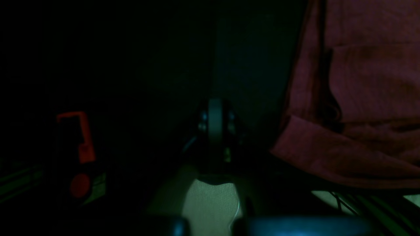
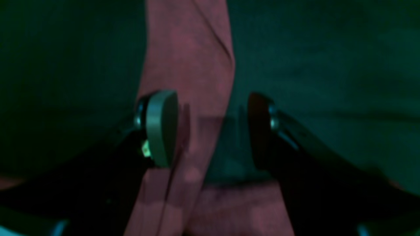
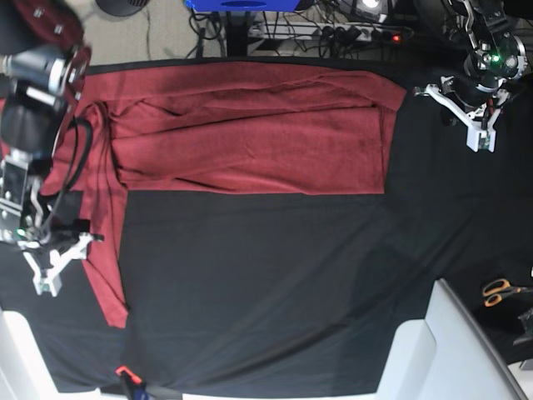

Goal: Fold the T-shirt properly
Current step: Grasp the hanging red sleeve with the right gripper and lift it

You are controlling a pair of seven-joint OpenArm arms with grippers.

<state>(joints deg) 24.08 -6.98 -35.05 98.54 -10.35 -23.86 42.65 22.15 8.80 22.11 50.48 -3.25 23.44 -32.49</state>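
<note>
maroon T-shirt (image 3: 250,133), sleeve between parted right fingers (image 2: 162,127)

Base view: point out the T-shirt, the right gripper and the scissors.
T-shirt (image 3: 250,137): base view, middle of the folded body.
Right gripper (image 3: 46,279): base view, between its white fingertips.
Scissors (image 3: 500,291): base view, orange handles.

base view: evenly lit from overhead, sharp, with soft shadows only. left wrist view: very dim and green-tinted, the t-shirt (image 1: 361,98) and a pale patch at the bottom the only clearly lit areas. right wrist view: dim, teal-cast and blurred, with the right hand (image 2: 210,131) out of focus against the dark table (image 2: 328,65).
</note>
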